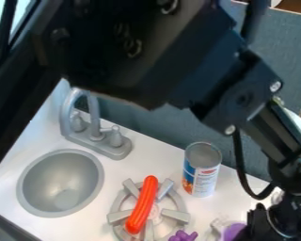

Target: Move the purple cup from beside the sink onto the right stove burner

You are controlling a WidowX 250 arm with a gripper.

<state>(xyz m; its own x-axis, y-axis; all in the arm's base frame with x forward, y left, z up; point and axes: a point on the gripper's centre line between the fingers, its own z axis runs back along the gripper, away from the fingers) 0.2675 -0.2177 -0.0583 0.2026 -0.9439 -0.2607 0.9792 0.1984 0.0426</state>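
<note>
I can't tell if the black hand at the lower right is open or closed near the purple thing, and the red sausage, bottom middle, lies raised because the gray burner holds it up.

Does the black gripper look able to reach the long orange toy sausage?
Probably yes: the sausage lies uncovered on the round grey burner, though the gripper, at lower right, may need to clear a knobbly purple thing.
</note>
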